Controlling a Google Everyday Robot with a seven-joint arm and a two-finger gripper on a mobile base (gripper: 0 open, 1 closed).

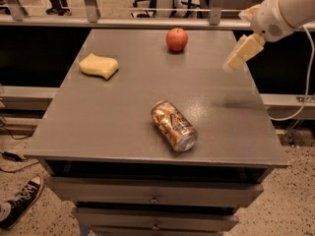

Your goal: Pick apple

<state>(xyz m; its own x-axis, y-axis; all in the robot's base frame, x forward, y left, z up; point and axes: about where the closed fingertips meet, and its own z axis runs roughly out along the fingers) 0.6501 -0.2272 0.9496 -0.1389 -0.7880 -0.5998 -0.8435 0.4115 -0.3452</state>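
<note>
Apple, small, round, red-orange, sits near the far edge of the grey counter, well apart from our cream end effector above the right edge; that is fully open. A glancing approach could roll the smooth fruit off the back.

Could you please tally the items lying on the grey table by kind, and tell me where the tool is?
Apple: 1
Sponge: 1
Drink can: 1
Total: 3
The tool hangs over the table near its right edge, to the right of the apple and apart from it.
</note>
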